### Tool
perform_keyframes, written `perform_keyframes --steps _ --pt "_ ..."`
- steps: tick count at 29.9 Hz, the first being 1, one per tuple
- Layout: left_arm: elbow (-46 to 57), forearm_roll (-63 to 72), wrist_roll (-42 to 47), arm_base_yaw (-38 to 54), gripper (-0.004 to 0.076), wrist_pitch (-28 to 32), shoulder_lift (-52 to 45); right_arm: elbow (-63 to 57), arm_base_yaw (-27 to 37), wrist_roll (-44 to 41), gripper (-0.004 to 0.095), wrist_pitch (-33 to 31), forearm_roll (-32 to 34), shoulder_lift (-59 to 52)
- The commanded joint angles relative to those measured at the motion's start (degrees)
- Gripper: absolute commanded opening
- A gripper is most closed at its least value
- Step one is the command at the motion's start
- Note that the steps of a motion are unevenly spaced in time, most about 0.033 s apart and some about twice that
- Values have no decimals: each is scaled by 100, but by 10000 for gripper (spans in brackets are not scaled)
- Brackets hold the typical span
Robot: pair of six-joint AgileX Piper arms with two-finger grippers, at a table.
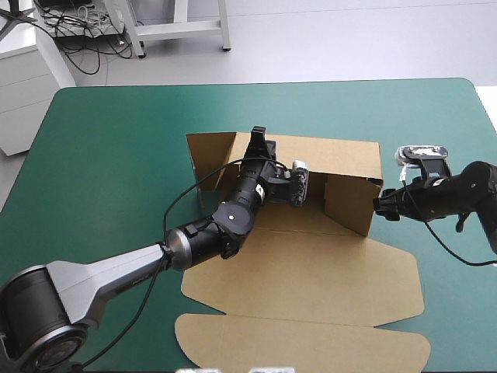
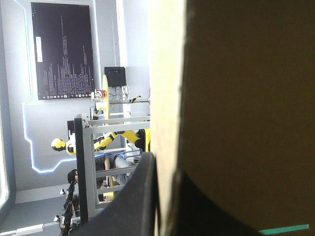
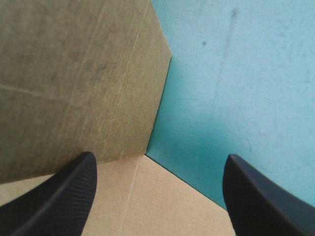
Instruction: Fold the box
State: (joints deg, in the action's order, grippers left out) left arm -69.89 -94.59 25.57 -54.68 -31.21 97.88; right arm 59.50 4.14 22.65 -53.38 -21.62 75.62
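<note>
Box point(image 1: 311, 272): brown board, mid-table on the teal-green cover point(image 1: 101, 155), partly set up. At left: left gripper point(image 1: 258, 140), reaching in over the floor panel point(image 1: 303, 221), all but closed on the top edge of the far wall point(image 1: 342, 159); in the left wrist view, board edge pinched between the two black fingers point(image 2: 142, 196), wall upright in the grip. Just left of that grip: left end flap point(image 1: 211, 155), angled out from the far wall's left end, not tucked. Centre: floor panel flat on the cover, far wall raised along its whole length. Toward the right: right side wall point(image 1: 351, 203), upright, seemingly set against the far wall's corner. Near side: lid panels point(image 1: 311, 342) with rounded ears, flat toward the table's near edge. At right: right gripper point(image 1: 380, 206), just outside the right side wall, fingers wide apart, nothing held; in the right wrist view, wall's outer face ahead of one finger, bare cover ahead of the other; contact with the wall not determinable. Judged done: far wall and right wall up. Judged outstanding: left side raised and tucked, near wall formed, perhaps half the work.
</note>
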Motion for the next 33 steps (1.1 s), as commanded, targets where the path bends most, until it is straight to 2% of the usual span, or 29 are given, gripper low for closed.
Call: perform_keyframes --steps 1,10,17,24,33 --pt "-98 20 121 -52 -10 33 -202 123 -7 88 670 -105 -367 -179" --pt "-98 20 121 -52 -10 33 -202 123 -7 98 670 -474 -264 -179" --pt "-98 20 121 -52 -10 33 -202 123 -7 433 670 108 -651 -168" --pt "-98 20 251 -52 -10 33 -202 123 -7 1535 670 594 -1571 -162" --pt "-98 20 295 -52 -10 83 -202 123 -7 1635 670 803 -1672 -72"
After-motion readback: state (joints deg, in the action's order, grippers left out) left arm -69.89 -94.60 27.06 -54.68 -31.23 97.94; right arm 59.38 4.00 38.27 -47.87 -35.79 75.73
